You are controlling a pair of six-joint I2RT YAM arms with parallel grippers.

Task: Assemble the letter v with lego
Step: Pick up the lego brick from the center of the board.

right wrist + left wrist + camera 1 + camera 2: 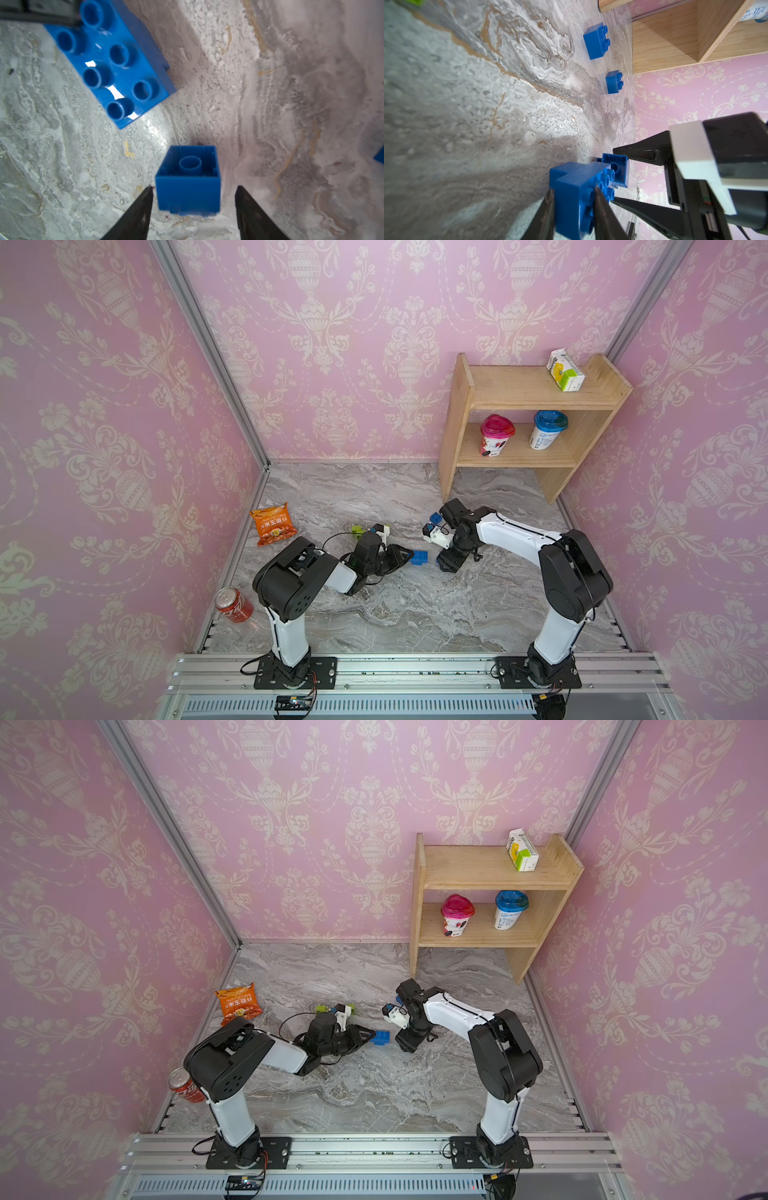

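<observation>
The left gripper (574, 193) is pinched tight on one stepped blue lego piece (566, 180) low over the marble table (374, 614). The right gripper (194, 188) stands wide, astride one small blue brick (188, 182) without clamping it. Two further blue ones lie loose, the nearer blue brick (596, 41) and the farther blue brick (613, 82). Two lime green bricks (357, 529) sit behind the left arm.

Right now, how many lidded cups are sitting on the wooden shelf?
2: a pink-lidded cup and a blue-lidded cup, side by side on the wooden shelf's lower board. None looks hidden there.
</observation>
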